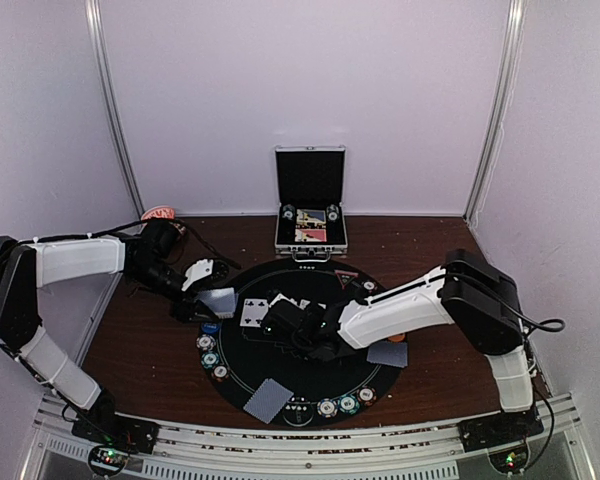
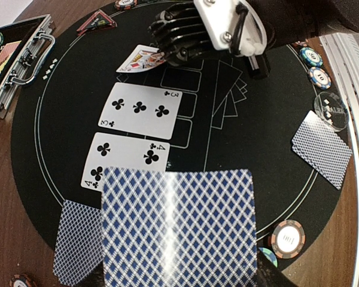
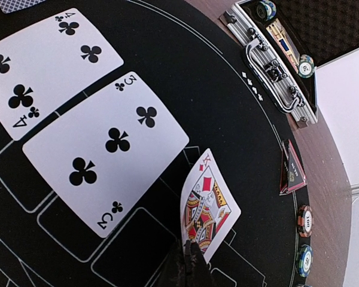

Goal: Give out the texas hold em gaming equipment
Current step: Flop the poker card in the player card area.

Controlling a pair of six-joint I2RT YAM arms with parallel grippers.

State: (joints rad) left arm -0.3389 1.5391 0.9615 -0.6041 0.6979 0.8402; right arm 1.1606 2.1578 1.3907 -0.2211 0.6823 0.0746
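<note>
A round black poker mat [image 1: 310,290] lies mid-table. My left gripper [image 1: 206,288] hovers over its left edge, shut on blue-backed playing cards [image 2: 176,227] that hide its fingers. The 4 of clubs [image 2: 128,156] and the 3 of clubs [image 2: 140,107] lie face up side by side on the mat. My right gripper [image 3: 190,264] is shut on the bottom edge of a king of diamonds [image 3: 210,206] and holds it tilted, just past the 3 of clubs [image 3: 107,149]. Striped chips [image 1: 209,345] sit along the mat's rim.
An open silver case [image 1: 310,200] stands behind the mat, chips and cards inside. Face-down cards lie at the near rim [image 1: 268,398] and the right rim [image 1: 387,352]. More chips [image 1: 340,405] sit at the near rim. A clear disc [image 2: 330,110] lies near two chips [image 2: 311,57]. A triangular red-edged piece [image 3: 292,170] sits at the far rim.
</note>
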